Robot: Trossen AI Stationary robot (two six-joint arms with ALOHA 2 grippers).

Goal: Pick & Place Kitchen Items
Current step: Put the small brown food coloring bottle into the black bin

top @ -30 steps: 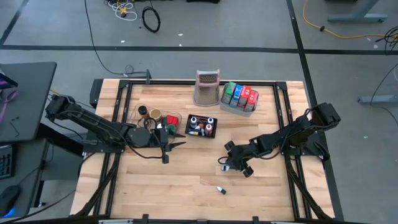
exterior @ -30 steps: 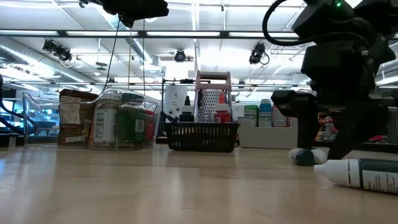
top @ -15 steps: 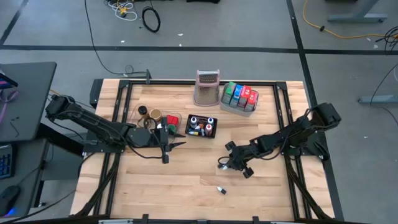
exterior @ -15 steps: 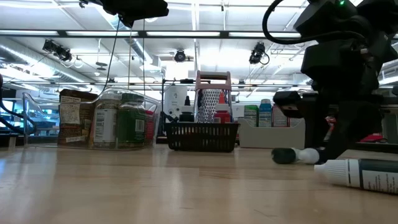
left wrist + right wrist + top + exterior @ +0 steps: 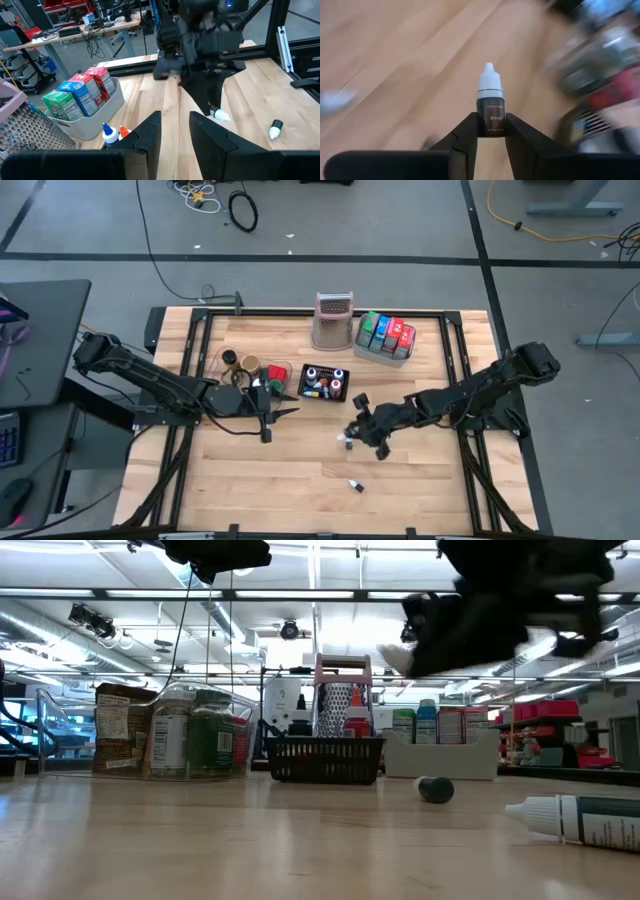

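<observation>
My right gripper (image 5: 491, 131) is shut on a tiny brown bottle (image 5: 491, 102) with a white cap. It hangs high above the table's middle (image 5: 358, 430), and the white cap (image 5: 395, 658) sticks out of it in the low view. A second small bottle (image 5: 354, 485) lies on its side near the table's near edge, and a small dark-ended thing (image 5: 435, 789) rests on the wood below the gripper. My left gripper (image 5: 175, 132) is open and waits beside the clear tub of jars (image 5: 252, 368). My right gripper pinches the brown bottle's lower body (image 5: 491, 120) between its two fingers (image 5: 467, 134), one on each side. The bottle stands out past the fingertips, with its white cap pointing away from the wrist. It is lifted clear of the table.
A black mesh basket (image 5: 325, 383) with small bottles sits just left of the right gripper. Behind it at the far edge stand the silvery box grater (image 5: 333, 320) and the grey tray (image 5: 372, 350) of coloured packets. Bare wood spreads along the near half (image 5: 300, 470).
My right gripper has risen from the tabletop and moved toward the table's left and slightly toward the far edge, lifting the brown bottle clear. The small dark-ended thing on the wood has rolled leftward in the low view.
</observation>
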